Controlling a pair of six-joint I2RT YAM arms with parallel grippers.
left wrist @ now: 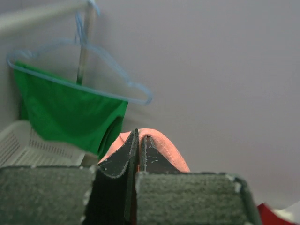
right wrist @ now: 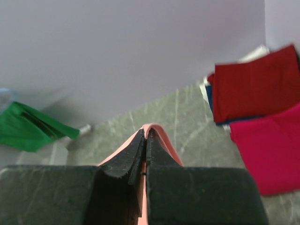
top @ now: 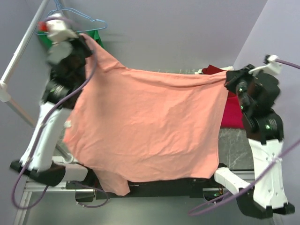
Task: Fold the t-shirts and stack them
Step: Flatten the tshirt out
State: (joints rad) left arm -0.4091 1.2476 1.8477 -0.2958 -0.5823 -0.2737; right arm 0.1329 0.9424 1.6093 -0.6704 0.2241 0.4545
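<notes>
The salmon-pink t-shirt (top: 150, 126) hangs spread wide in the air between my two arms, hiding most of the table. My left gripper (top: 86, 40) is shut on its upper left corner; the pink hem (left wrist: 164, 145) pokes out past the closed fingertips. My right gripper (top: 228, 79) is shut on its upper right corner, with the hem (right wrist: 161, 136) folded over the fingertips. A folded dark red t-shirt (right wrist: 255, 84) and a folded crimson-pink t-shirt (right wrist: 269, 150) lie on the table at the right, partly seen in the top view (top: 232, 112).
A green garment (left wrist: 70, 112) on a light-blue wire hanger (left wrist: 108, 65) hangs at the back left above a white mesh basket (left wrist: 28, 147). A white rail (top: 21, 51) slants along the left. Grey marbled tabletop (right wrist: 187, 117) shows under the shirt.
</notes>
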